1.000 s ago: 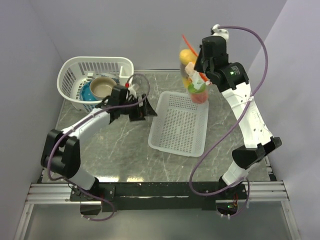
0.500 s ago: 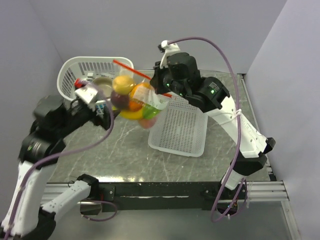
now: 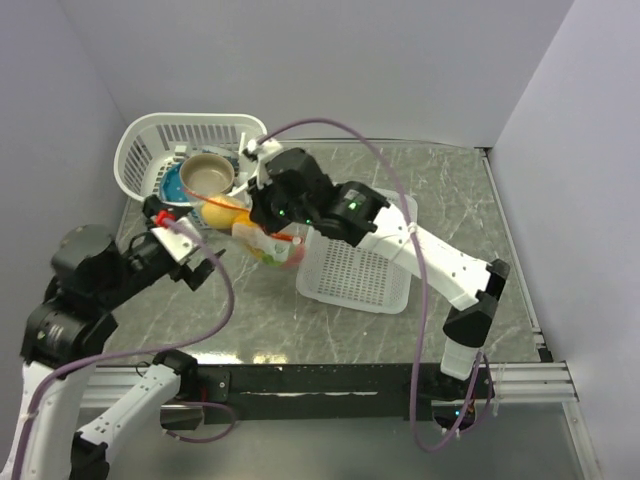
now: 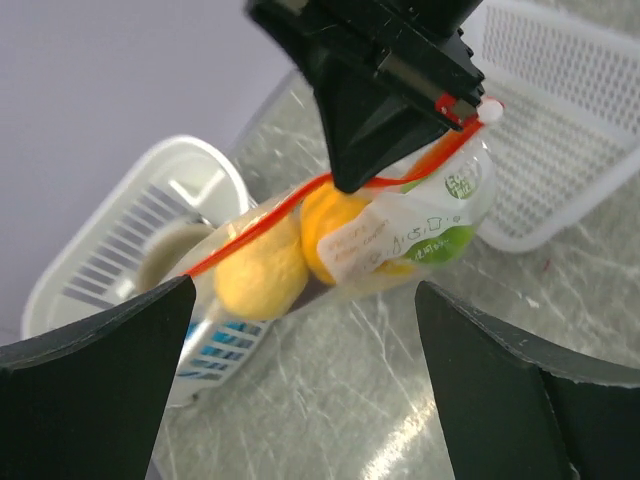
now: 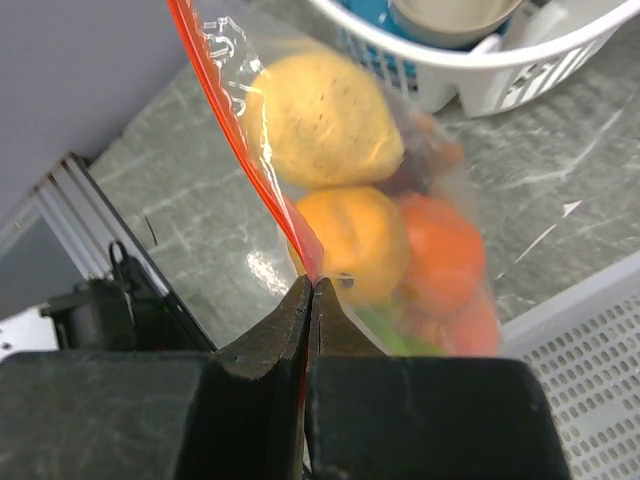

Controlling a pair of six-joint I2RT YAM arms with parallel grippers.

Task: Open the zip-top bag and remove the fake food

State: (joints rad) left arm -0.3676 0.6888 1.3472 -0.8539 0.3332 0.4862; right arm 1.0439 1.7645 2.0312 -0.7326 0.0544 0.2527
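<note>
The zip-top bag [image 3: 265, 238], packed with fake food [image 5: 325, 120], hangs over the table [image 3: 450, 200] just in front of the round basket [image 3: 140, 150]. The closed right hand [image 5: 310, 290] pinches its red zip strip. The left hand [image 3: 195, 262], spread wide and empty, faces the bag from nearby. A second ago the bag hung higher, well away from the basket.

From above, the right arm's wrist [image 3: 292, 192] hides the right pincer [image 5: 311, 288] and a little of the zip-top bag [image 3: 268, 246]. In the right wrist view the fake food [image 5: 440, 250] deeper in the bag blurs together, and a dark piece [image 5: 412, 172] behind the yellow one [image 5: 325, 120] is perhaps purple. The fingers [image 4: 95, 380] of the left pincer [image 4: 305, 295] run off their own view's bottom edge, dark and unfocused.
</note>
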